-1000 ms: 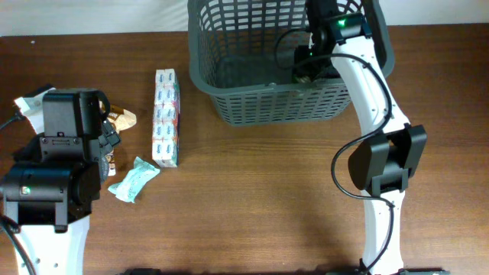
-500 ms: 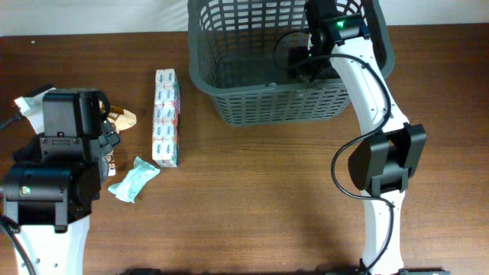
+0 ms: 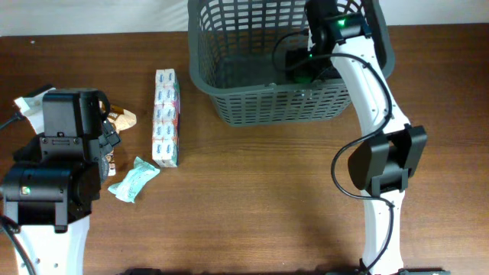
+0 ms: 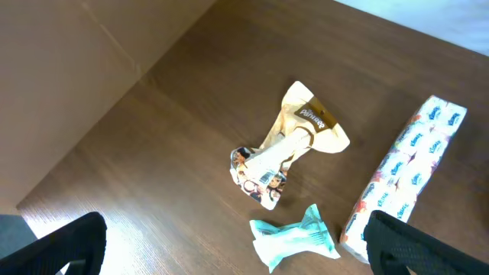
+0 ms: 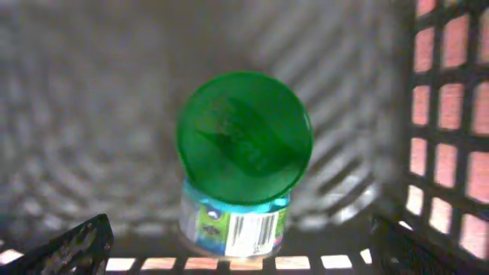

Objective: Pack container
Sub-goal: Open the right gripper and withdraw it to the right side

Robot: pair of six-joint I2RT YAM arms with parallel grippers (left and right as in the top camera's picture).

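Observation:
The container (image 3: 260, 103) is a dark grey slotted basket at the table's back edge. My right gripper (image 3: 302, 65) reaches down inside it near the front right corner. In the right wrist view that gripper (image 5: 244, 256) is open, its fingertips wide apart on either side of a green-lidded jar (image 5: 244, 137). The jar stands on the basket floor beside the lattice wall (image 5: 447, 114), and neither finger touches it. My left gripper (image 4: 237, 248) hangs open above the table at the left, holding nothing.
Left of the basket lies a long pack of tissues (image 3: 166, 117) (image 4: 405, 176). A teal wrapper (image 3: 134, 179) (image 4: 294, 241) and a tan snack packet (image 3: 118, 118) (image 4: 294, 141) lie beside the left arm (image 3: 53, 179). The right arm's base (image 3: 409, 272) stands at the front right.
The right gripper's jaws have spread wide inside the basket and let go of the jar. The left arm and the loose items have not moved.

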